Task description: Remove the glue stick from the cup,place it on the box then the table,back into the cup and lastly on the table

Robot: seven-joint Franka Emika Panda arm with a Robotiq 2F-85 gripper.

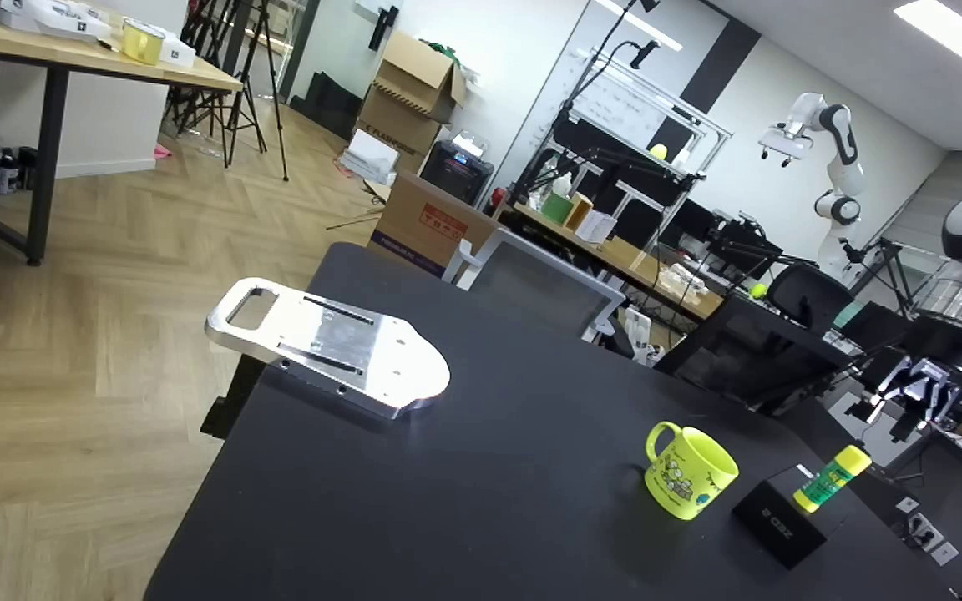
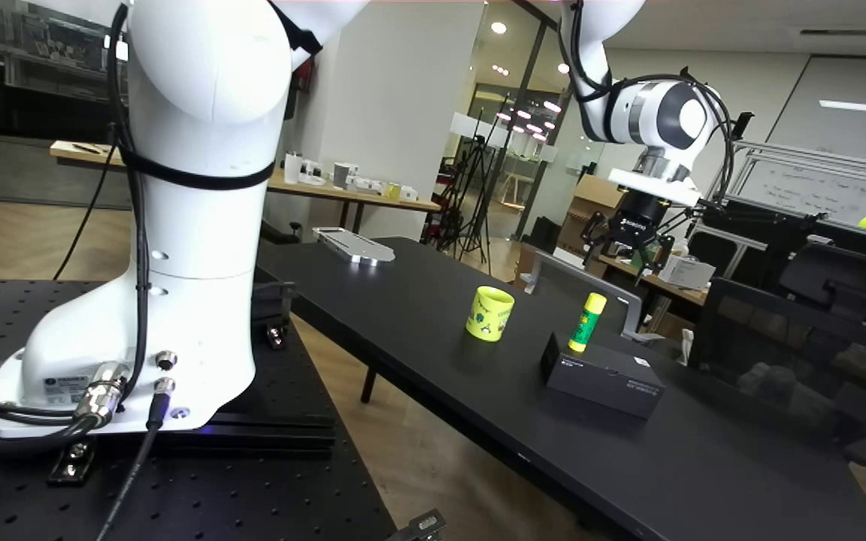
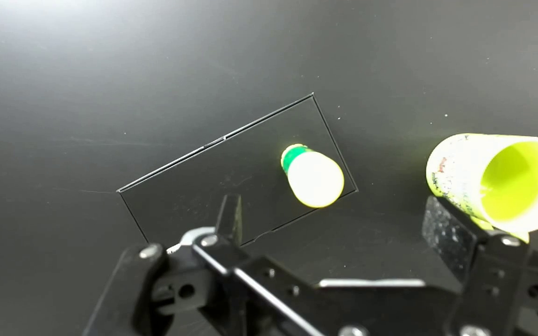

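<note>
The glue stick, green with yellow ends, stands upright near one end of the black box in both exterior views [image 1: 832, 478] [image 2: 587, 323] and in the wrist view [image 3: 315, 179]. The box [image 1: 782, 522] [image 2: 606, 383] [image 3: 231, 179] lies on the black table [image 1: 448, 501] [image 2: 418, 315] [image 3: 110, 84]. The lime-yellow cup [image 1: 690, 476] [image 2: 489, 313] [image 3: 458, 168] stands upright beside the box; its inside looks empty in the wrist view. My gripper [image 1: 886, 417] [image 2: 621, 272] [image 3: 334, 219] is open and empty, above the box and apart from the glue stick.
A silver metal plate [image 1: 339, 346] [image 2: 354, 246] lies at the table's far end, partly over its edge. A grey-framed chair [image 1: 531, 280] [image 2: 591, 282] stands along the table's side. The white robot base [image 2: 192, 300] stands beside the table.
</note>
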